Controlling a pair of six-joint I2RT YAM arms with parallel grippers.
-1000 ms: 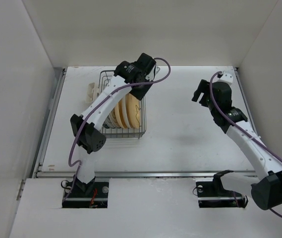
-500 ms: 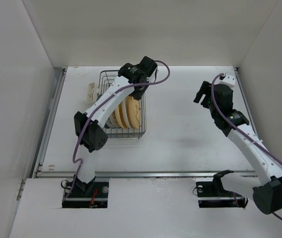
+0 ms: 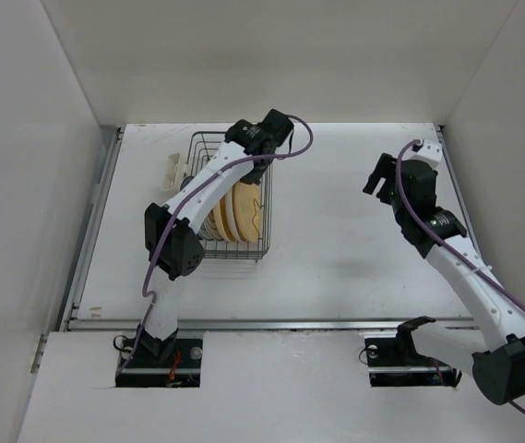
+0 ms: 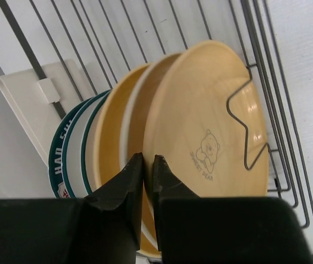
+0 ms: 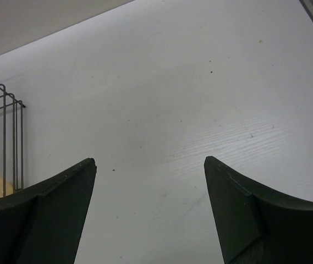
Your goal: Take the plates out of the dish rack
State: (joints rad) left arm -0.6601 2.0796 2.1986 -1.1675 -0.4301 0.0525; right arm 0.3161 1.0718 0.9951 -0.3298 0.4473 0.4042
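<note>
Grasp in hand: left gripper [image 4: 148, 160] pinches what seems the rim of the front bear-print tan plate [image 4: 211, 121], standing upright in the dish rack [image 3: 208, 152] (right gripper [image 5: 149, 159] spread wide, idle); next calls for a straight lift.

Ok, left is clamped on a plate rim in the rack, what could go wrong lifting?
The left gripper pinches only the edge of the bear plate, so it could pivot or slip.
The plates stand packed together; the next tan plate might drag along.
A bent wire of the dish rack crosses the bear plate's face and may snag it.
</note>
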